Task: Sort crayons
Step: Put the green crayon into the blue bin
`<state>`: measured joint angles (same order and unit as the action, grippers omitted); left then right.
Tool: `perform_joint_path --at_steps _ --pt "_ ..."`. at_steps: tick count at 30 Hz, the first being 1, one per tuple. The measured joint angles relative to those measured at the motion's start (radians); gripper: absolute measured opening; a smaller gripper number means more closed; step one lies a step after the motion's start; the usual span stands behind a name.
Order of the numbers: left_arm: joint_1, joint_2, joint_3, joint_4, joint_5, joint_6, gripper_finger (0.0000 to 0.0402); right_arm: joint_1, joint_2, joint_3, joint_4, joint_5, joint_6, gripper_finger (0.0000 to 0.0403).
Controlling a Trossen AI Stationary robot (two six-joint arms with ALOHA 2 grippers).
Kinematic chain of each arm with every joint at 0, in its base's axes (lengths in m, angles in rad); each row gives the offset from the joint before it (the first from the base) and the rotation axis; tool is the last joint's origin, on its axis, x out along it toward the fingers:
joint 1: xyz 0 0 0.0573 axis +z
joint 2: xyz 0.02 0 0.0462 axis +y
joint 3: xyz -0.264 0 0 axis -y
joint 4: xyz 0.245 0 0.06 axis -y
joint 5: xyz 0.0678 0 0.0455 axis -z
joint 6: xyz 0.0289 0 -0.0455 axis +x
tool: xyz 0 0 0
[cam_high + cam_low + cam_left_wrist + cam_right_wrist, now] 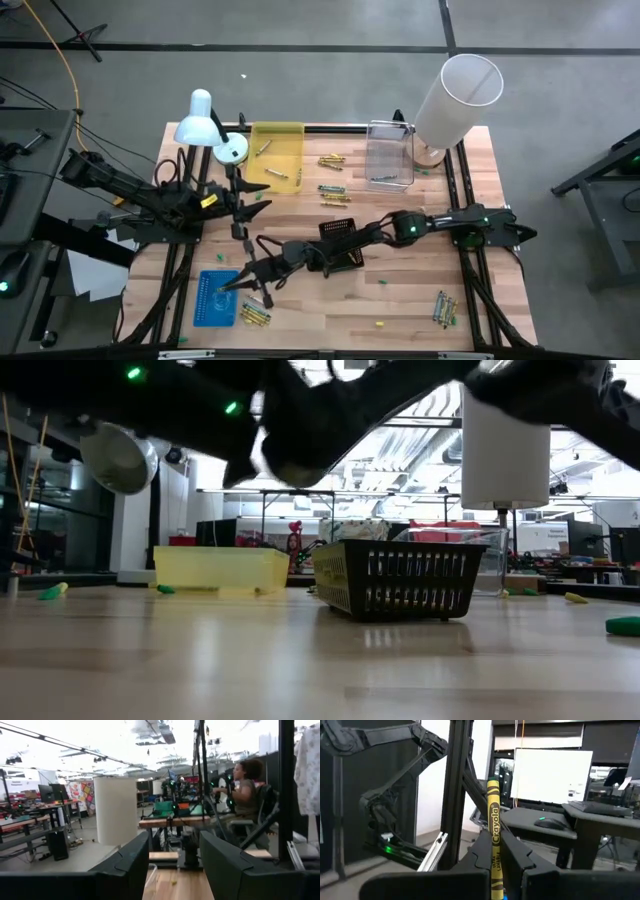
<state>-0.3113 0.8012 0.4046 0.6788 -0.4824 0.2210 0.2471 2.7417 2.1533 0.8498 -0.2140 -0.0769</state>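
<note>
The right gripper (243, 283) reaches far across the table to the left half and hangs just above the blue tray (215, 299), at its upper right corner. Its fingers are pressed onto a yellow crayon (493, 840), which stands upright between them in the right wrist view, with the printed label readable on its side. Just below this gripper, beside the blue tray's right lower corner, lies a small group of crayons (254, 315) on the wood. Behind the gripper, along its own arm, stands the black basket (341, 243). Farther from it, toward the back of the table, are the yellow tray (276, 155) with a few crayons inside, and the clear tray (389, 155); between these two trays some loose crayons (331, 190) lie on the table. More crayons (443, 308) lie well apart, near the front right corner. The left gripper (240, 207) waits at the left side, near the lamp (203, 120), its fingers (131, 865) spread apart and holding nothing.
</note>
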Motion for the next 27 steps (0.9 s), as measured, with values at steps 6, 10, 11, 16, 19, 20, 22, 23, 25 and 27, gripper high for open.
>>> perform_joint_path --at_steps 6,10,11,16,19,20,22,23,25,27 --pt "0.004 0.0 0.0 0.0 0.0 0.0 0.016 0.001 0.139 0.144 0.053 -0.017 0.054 0.0007" --pt "0.004 0.001 0.0 -0.026 0.0 0.0 0.016 -0.007 0.138 0.105 0.066 0.034 0.132 0.0007" --pt "0.004 0.002 0.0 -0.039 0.0 0.0 0.016 -0.011 0.136 0.105 0.039 0.037 0.143 0.0007" --pt "0.004 0.002 0.0 -0.045 0.0 0.0 0.016 -0.011 0.135 0.108 -0.004 0.053 0.142 0.0007" --pt "0.004 0.002 0.0 -0.034 0.0 0.0 0.016 -0.008 0.134 0.113 -0.025 0.021 0.136 0.0007" --pt "0.004 0.002 0.0 -0.028 0.0 0.0 0.016 -0.009 0.135 0.131 -0.084 -0.002 0.157 0.0007" --pt "0.004 0.002 0.0 -0.028 0.0 0.0 0.016 -0.01 0.135 0.175 -0.24 -0.022 0.173 0.0007" --pt "0.004 0.002 0.0 -0.028 0.0 0.0 0.016 -0.011 0.135 0.196 -0.303 -0.02 0.165 0.0007" --pt "0.004 0.002 0.0 -0.022 0.0 0.0 0.016 -0.011 0.134 0.201 -0.312 -0.013 0.124 0.0007" --pt "0.004 0.002 0.0 -0.019 0.0 0.0 0.016 -0.009 0.136 0.195 -0.234 -0.014 0.086 0.0007"
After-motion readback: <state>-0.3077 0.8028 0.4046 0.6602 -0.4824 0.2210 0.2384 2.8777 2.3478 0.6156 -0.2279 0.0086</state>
